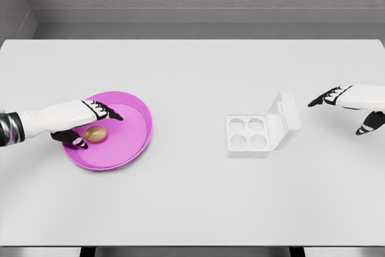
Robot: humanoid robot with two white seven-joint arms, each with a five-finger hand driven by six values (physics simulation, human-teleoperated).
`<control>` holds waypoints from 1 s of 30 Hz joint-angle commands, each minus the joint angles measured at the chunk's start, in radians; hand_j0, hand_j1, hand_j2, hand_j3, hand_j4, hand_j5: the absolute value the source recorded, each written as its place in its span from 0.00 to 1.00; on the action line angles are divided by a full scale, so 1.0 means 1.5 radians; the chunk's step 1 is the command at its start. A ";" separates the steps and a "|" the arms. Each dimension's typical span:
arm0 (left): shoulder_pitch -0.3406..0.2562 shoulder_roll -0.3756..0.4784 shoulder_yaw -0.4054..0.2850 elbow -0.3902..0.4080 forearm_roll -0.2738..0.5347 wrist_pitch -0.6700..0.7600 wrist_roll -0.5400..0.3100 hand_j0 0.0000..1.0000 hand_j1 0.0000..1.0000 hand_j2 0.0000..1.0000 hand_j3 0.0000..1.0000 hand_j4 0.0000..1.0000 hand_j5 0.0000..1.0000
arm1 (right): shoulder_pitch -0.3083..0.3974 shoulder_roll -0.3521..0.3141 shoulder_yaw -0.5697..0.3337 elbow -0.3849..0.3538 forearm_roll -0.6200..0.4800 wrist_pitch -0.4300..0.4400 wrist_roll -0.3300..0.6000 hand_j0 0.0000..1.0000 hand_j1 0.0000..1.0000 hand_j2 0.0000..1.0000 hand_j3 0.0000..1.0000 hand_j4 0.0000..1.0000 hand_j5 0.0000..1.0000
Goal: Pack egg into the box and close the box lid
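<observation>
Lying between left hand fingers, egg.

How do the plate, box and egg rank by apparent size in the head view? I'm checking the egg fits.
1. Plate, widest.
2. Box, lid open, somewhat smaller.
3. Egg, far smaller, about the size of one box cup.

My view is bright and evenly lit, a clean render with soft light from above. The white table shows no glare. Shadows are faint: a pale one beside the box, a soft one inside the pink plate. Everything is sharp near to far, edges undistorted.
</observation>
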 commanded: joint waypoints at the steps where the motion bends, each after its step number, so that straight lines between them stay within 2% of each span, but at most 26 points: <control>1: 0.000 0.001 -0.002 -0.001 0.006 0.001 0.000 0.54 0.54 0.54 0.54 0.54 0.54 | 0.000 -0.001 0.000 0.000 -0.004 0.002 0.000 1.00 1.00 1.00 1.00 1.00 1.00; 6: 0.002 0.002 -0.004 -0.001 0.013 0.001 0.000 0.36 0.36 0.36 0.36 0.36 0.36 | -0.001 -0.001 0.000 0.000 -0.004 0.002 0.000 1.00 1.00 1.00 1.00 1.00 1.00; 10: 0.001 -0.001 -0.005 -0.005 0.016 0.001 0.000 0.34 0.34 0.34 0.34 0.34 0.34 | -0.001 -0.001 0.000 0.000 -0.004 0.002 0.000 1.00 1.00 1.00 1.00 1.00 1.00; 13: 0.003 -0.001 -0.006 -0.048 0.034 0.001 0.000 0.31 0.31 0.31 0.31 0.31 0.31 | -0.001 -0.001 0.001 0.000 -0.004 0.002 0.000 1.00 1.00 1.00 1.00 1.00 1.00; 17: 0.016 -0.002 -0.006 -0.069 0.041 0.001 0.000 0.27 0.27 0.27 0.27 0.27 0.27 | -0.001 -0.001 0.001 0.000 -0.004 0.002 0.000 1.00 1.00 1.00 1.00 1.00 1.00; 22: 0.019 -0.004 -0.006 -0.072 0.046 0.001 0.000 0.24 0.24 0.24 0.24 0.24 0.24 | -0.001 -0.001 0.000 0.000 -0.004 0.002 0.000 1.00 1.00 1.00 1.00 1.00 1.00; 24: 0.020 -0.004 -0.006 -0.098 0.047 0.001 0.000 0.20 0.20 0.20 0.20 0.20 0.20 | -0.001 -0.001 0.001 0.000 -0.004 0.002 0.000 1.00 1.00 1.00 1.00 1.00 1.00; 28: 0.016 -0.006 -0.019 -0.113 0.056 0.001 0.000 0.20 0.20 0.20 0.20 0.20 0.20 | -0.001 -0.002 0.000 0.000 -0.004 0.002 0.000 1.00 1.00 1.00 1.00 1.00 1.00; 30: 0.015 -0.008 -0.019 -0.139 0.056 0.001 0.000 0.20 0.20 0.20 0.20 0.20 0.20 | -0.001 -0.002 0.000 0.000 -0.004 0.002 0.000 1.00 1.00 1.00 1.00 1.00 1.00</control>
